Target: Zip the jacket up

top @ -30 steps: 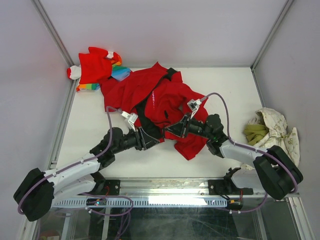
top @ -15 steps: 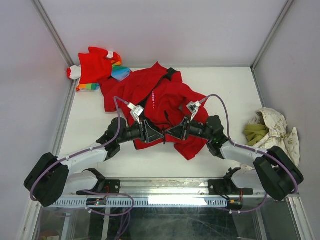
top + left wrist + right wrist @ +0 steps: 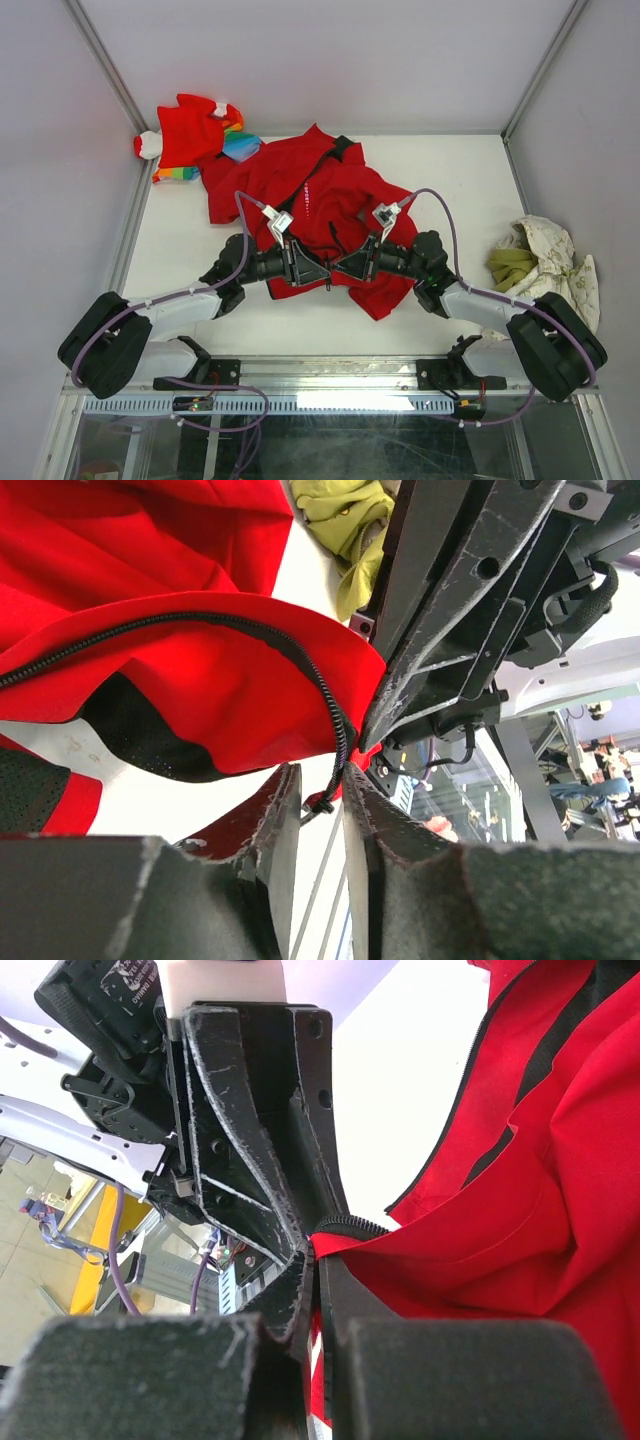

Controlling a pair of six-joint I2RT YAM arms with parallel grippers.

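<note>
- Step: you are joining the zipper (image 3: 338, 725) ends at the jacket (image 3: 330, 195) hem.
- Right jaws clamp the hem; left jaws stand parted around the zipper end.
- Next: pinch, then align.

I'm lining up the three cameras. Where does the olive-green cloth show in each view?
Top external: olive-green cloth at the far right, mid-height.
Left wrist: top centre, above the red fold of the jacket.
Right wrist: not in it.
Shared landmark: the jacket's dark zipper, visible in all three.
</note>
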